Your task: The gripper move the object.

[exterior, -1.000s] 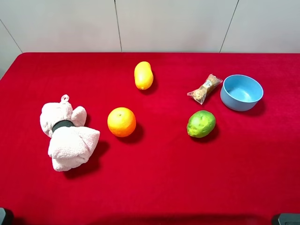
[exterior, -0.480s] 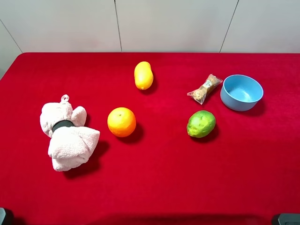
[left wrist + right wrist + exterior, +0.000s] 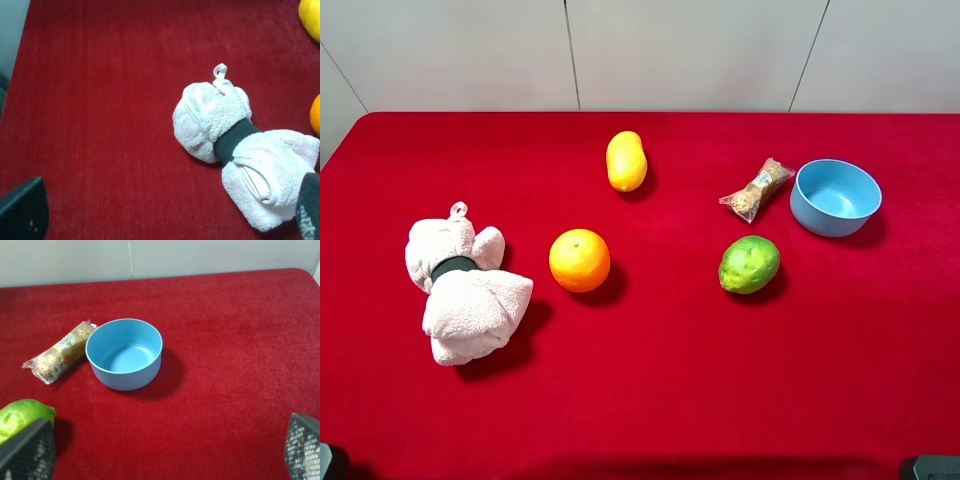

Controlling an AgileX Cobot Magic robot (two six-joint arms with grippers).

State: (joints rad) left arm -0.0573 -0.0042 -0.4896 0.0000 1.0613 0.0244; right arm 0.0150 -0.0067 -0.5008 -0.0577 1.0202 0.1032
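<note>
The object, a small clear snack packet [image 3: 757,189] with yellow-brown contents, lies on the red tablecloth just left of a blue bowl [image 3: 825,222]. The right wrist view shows the packet [image 3: 59,352] touching or nearly touching the bowl's [image 3: 127,377] side. My right gripper [image 3: 165,450] is open and empty, well back from the packet, with only its fingertips [image 3: 27,450] showing. My left gripper [image 3: 165,215] is open and empty, near a pink towel bundle [image 3: 235,145], far from the packet.
A green lime [image 3: 749,264] lies in front of the packet. An orange [image 3: 580,260] and a yellow oval fruit [image 3: 626,160] lie mid-table. The towel bundle [image 3: 465,290] is at the left. A white wall runs behind the table's far edge.
</note>
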